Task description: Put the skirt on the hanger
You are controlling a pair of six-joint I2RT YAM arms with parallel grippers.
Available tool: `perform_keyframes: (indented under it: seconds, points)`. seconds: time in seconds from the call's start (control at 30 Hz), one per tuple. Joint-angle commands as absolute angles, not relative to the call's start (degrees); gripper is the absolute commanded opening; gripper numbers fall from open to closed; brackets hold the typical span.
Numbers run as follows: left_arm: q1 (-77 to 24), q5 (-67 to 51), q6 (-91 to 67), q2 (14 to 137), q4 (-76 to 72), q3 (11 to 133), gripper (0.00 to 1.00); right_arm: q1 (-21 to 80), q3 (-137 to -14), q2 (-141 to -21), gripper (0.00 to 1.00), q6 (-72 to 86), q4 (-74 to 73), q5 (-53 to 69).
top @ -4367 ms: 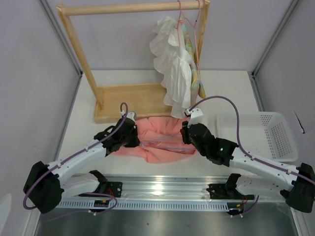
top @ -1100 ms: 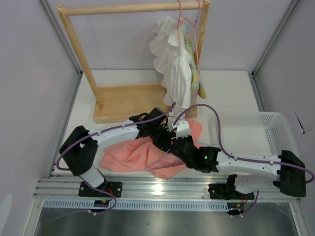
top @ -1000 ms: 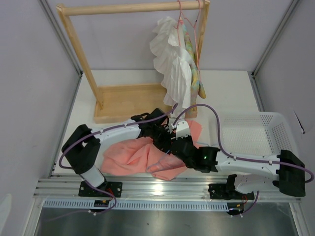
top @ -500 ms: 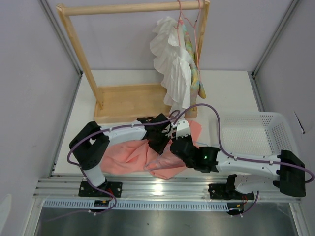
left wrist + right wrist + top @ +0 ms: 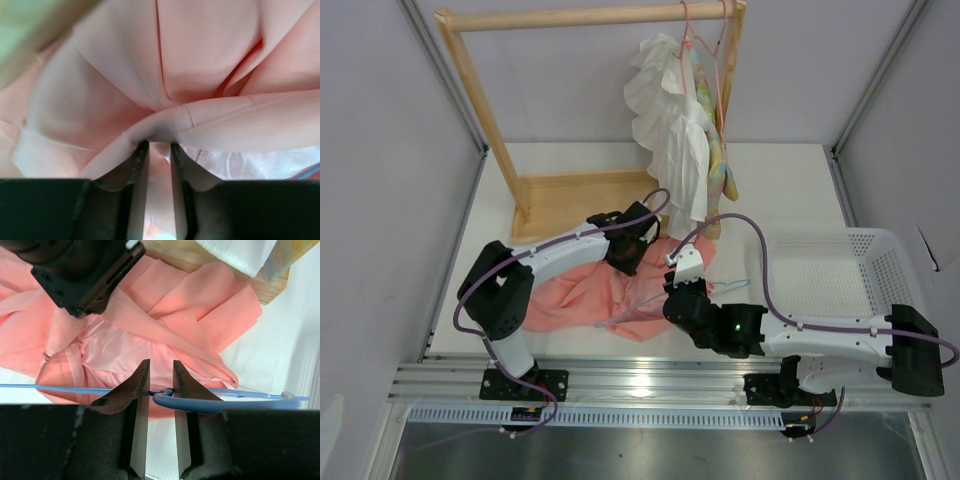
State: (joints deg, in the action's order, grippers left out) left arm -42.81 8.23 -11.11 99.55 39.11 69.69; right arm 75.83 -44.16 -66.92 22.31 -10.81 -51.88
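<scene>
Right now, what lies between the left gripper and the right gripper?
Folds of the skirt and part of the hanger spread between the left gripper and the right gripper, which grips the hanger. The right wrist view shows this.

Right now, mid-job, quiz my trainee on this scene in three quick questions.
1. True or false: the right gripper grips the hanger.
2. Fill in: the white garment hangs from the wooden ____.
3. What lies under the left gripper? A) skirt B) hanger C) white garment

Key: 1 true; 2 rack; 3 A.
</scene>
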Motion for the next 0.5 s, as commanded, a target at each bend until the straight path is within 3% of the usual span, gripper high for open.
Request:
perform_keyframes:
  seconds: [0.0,0.2,0.47]
  points:
    - [-42.45,8.97,-9.05,94.67,39.46,73.30,0.32,76.29,-47.28,-69.69,0.00,25.22,-12.39,-58.71]
    - [-42.63,1.32,-10.02,87.64,37.62,71.11,0.42,75.67,-49.92,-72.25,0.00,26.11,-13.62,-61.00]
    - [-43.33,-7.82,-8.26,78.50,41.31,66.89,0.43,75.50,-48.09,-63.83,0.00,19.34,-5.81,-53.36]
